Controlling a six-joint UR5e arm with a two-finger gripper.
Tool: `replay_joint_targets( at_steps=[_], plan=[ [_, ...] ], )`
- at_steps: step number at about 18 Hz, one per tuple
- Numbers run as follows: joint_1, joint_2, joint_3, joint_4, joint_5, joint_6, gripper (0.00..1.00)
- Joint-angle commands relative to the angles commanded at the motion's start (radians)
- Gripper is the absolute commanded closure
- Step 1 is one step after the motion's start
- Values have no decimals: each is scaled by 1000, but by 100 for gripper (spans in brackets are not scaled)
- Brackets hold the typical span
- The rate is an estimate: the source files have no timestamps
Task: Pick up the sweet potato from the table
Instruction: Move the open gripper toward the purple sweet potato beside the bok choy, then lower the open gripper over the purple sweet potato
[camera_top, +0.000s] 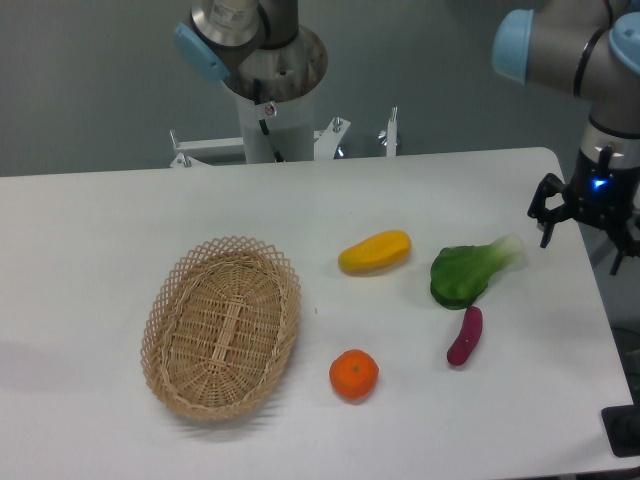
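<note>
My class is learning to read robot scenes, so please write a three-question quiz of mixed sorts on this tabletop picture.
1. True or false: the sweet potato lies inside the wicker basket.
2. Which item lies nearest the sweet potato? A) leafy green vegetable B) orange C) yellow fruit
3. Fill in: the claw hovers near the table's ____ edge in the picture.

Key: 1 false, it lies on the table; 2 A; 3 right.
</note>
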Motion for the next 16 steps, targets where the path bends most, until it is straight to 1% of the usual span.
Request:
replay_joint_targets(
  at_steps=[2,5,7,8,11,13,16],
  plan=[
    [-9,-6,-2,2,0,-61,0],
    [-34,-37,-2,3,2,-167,0],
    [-60,-63,-3,18,23,-204,0],
    [-81,-80,-2,31,41,-221,0],
    [-141,-146,-2,110,118,-278,0],
    [-178,-187,-3,155,173,-279,0],
    [-193,-228,0,192,186,-266,0]
  ],
)
